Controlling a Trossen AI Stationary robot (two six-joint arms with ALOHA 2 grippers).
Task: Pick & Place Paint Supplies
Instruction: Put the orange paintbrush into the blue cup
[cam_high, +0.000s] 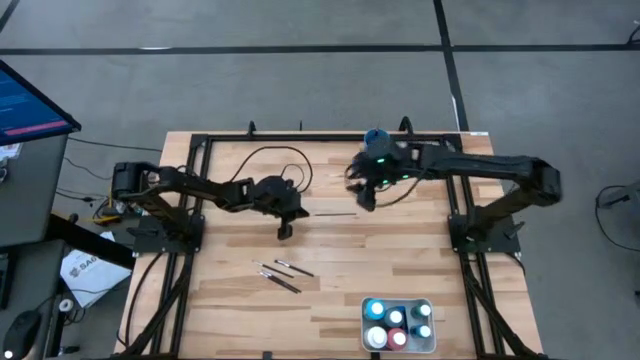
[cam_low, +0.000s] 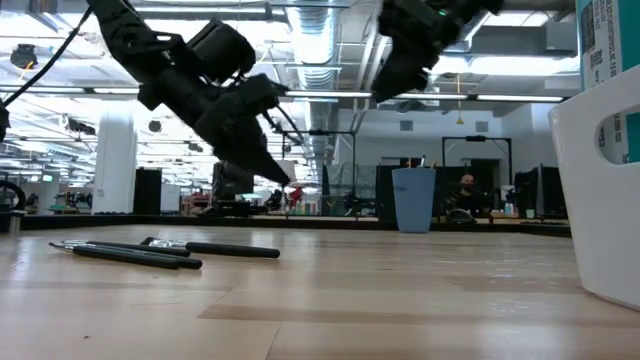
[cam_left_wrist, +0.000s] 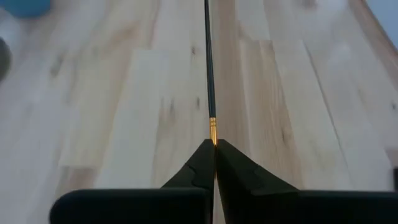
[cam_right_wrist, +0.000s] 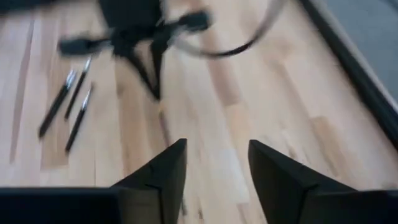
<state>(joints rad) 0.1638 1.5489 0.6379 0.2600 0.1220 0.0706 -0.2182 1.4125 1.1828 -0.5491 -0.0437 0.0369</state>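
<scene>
Above mid-table, the left claw (cam_left_wrist: 214, 149) grips a paintbrush (cam_left_wrist: 209, 68) by its tip, handle pointing straight ahead

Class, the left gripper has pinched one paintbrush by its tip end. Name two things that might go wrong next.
1. The left gripper holds the paintbrush only at its ferrule end, so the long handle may pivot or slip.
2. The open right gripper hangs nearby above the table; the arms could collide.

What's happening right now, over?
Left gripper shut on a paintbrush. Right gripper open, empty, near the blue cup. Three brushes loose on the table.
</scene>
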